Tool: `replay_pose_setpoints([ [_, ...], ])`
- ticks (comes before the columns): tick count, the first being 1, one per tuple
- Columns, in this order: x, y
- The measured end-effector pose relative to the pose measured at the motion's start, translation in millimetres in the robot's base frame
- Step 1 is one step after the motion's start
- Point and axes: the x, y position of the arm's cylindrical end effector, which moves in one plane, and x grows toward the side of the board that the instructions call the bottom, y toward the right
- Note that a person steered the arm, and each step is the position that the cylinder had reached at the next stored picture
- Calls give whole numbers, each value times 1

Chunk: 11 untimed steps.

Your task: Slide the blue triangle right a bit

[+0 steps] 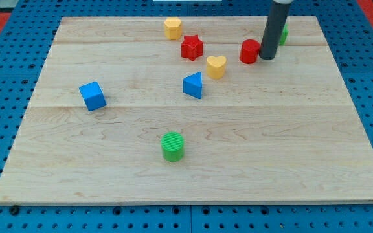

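Eight blocks are sitting on the wooden board (109,181). Nearest is the green cylinder (172,146), then the blue cube (92,96) and, at centre, the blue triangle (193,85). Behind it are lying the yellow heart (216,66), red star (192,47), red cylinder (249,51) and yellow hexagon (172,28). My tip (266,58) is resting just right of the red cylinder, the rod rising nearly upright, holding nothing. Pushing well likely means circling to the triangle's left face, avoiding the heart.
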Motion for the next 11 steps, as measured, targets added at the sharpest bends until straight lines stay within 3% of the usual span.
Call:
replay_pose_setpoints([
  [3, 1, 26],
  [4, 35, 10],
  [5, 75, -18],
  [7, 141, -129],
  [8, 139, -206],
  [9, 93, -211],
  [11, 85, -137],
])
